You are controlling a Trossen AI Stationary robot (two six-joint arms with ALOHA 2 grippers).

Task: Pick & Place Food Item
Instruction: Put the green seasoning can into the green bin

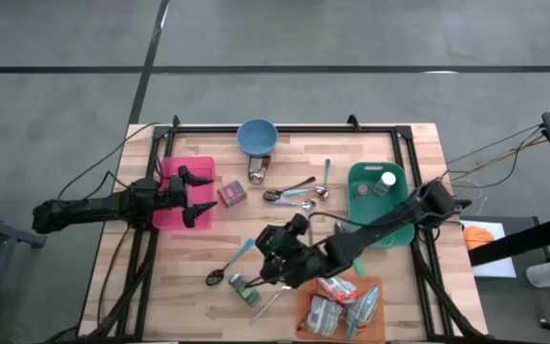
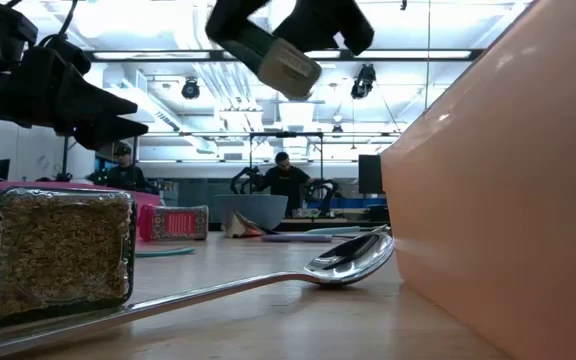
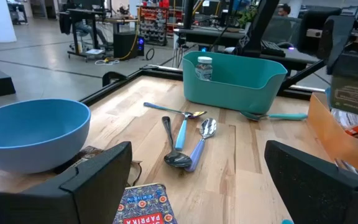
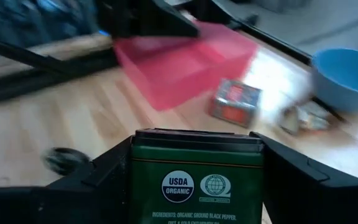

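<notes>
Above the wooden table (image 1: 370, 158), the right pincer (image 4: 194, 163) grips a green pepper tin (image 4: 197, 180) (label facing out).

Green tin (image 4: 196, 180) read "USDA ORGANIC" and "ORGANIC GROUND BLACK PEPPER"; small patterned tin (image 3: 146, 206) read "PAPRIKA".

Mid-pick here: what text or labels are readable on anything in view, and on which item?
"USDA ORGANIC": green tin, held in the right end effector.
"INGREDIENTS: ORGANIC GROUND BLACK PEPPER": same tin, lowest line, small.
"PAPRIKA": paprika tin, in the left wrist view.
Jar in the teal bin: label too small to read.
Packets on the orange tray: unreadable.
</notes>
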